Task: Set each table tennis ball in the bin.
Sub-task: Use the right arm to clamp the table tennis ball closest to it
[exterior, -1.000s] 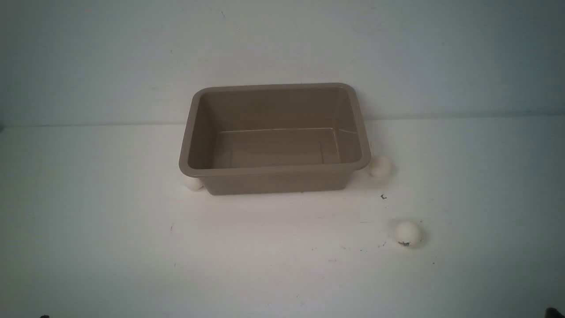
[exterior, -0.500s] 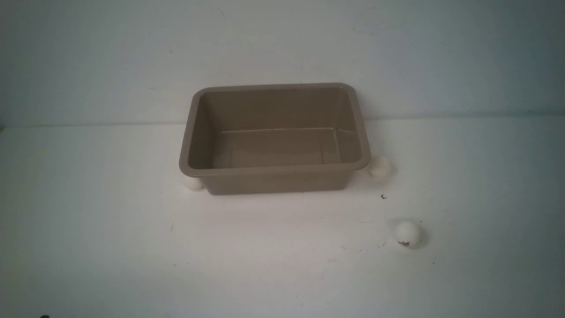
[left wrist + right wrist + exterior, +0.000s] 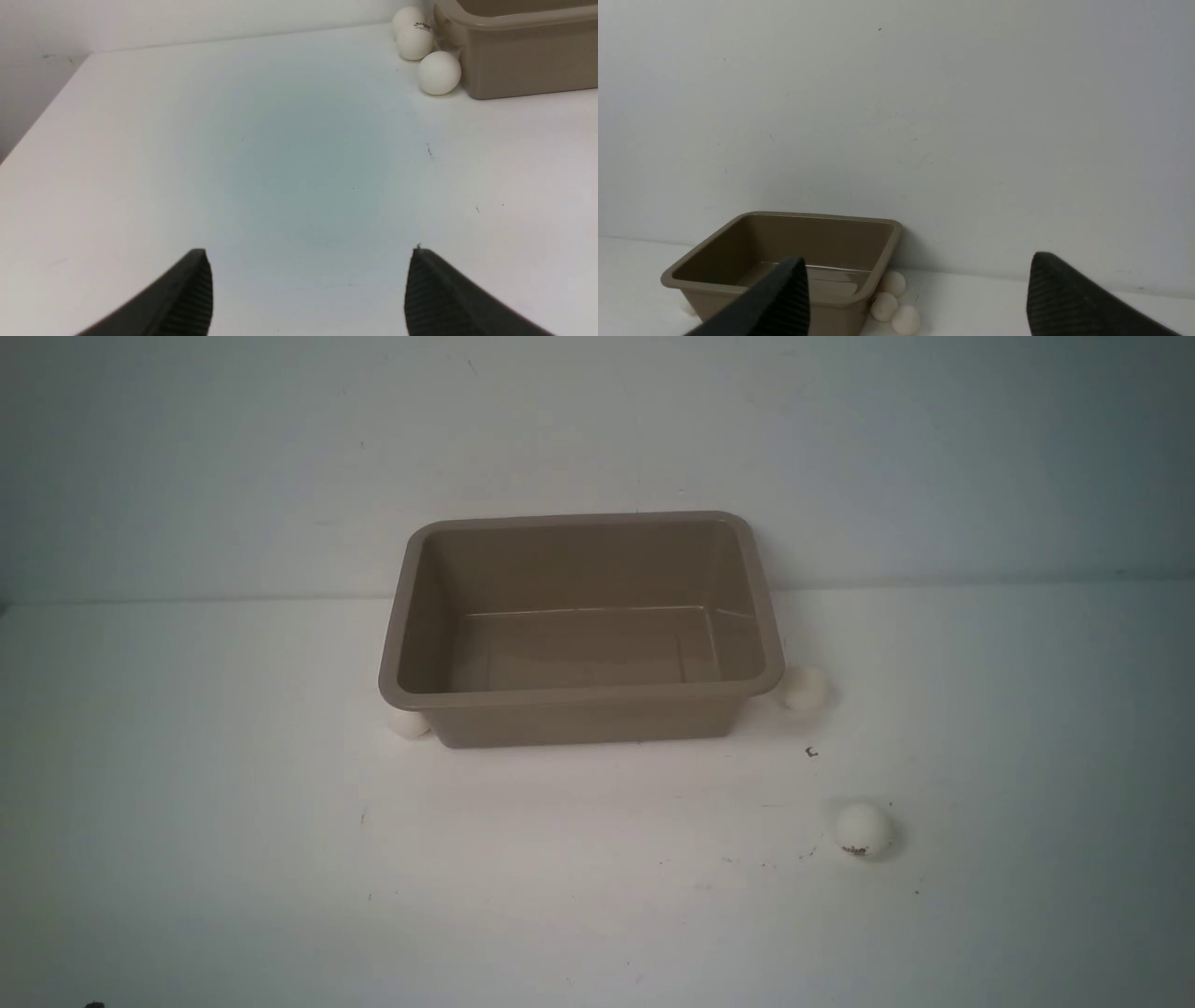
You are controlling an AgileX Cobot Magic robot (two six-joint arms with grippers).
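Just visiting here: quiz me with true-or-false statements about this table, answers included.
The rectangular taupe plastic bin holds no balls. True.
The small white plastic ball with the dark logo lies inside the bin. False: it sits on the white table, apart from the bin.
The left end effector grips a ball. False: it is open and empty.
Several white balls rest beside the bin's left wall. True.
The right end effector is open. True.

White table and plain wall suggest lab.
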